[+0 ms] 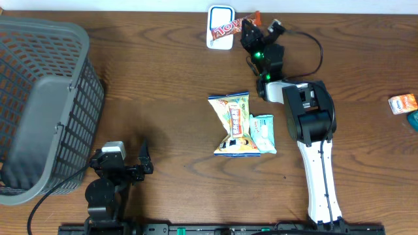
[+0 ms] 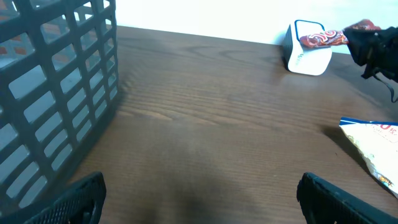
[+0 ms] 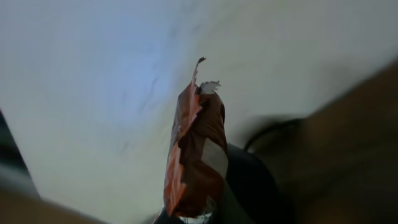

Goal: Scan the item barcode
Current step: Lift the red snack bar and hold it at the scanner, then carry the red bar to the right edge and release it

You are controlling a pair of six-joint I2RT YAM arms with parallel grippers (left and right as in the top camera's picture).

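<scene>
Our right tool (image 1: 247,29), clamped on a bar (image 1: 225,29), holds it over the scanner (image 1: 220,12) at the desk's far edge; next, its barcode must face the reader. Left tool (image 1: 127,155) gapes empty.

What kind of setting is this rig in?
Probably a mock shop checkout on a wooden table: a snack bar held at a white scanner, a grey shopping basket, more snack packets.

Even bright light, soft shadows; right wrist view dim, background blurred.
</scene>
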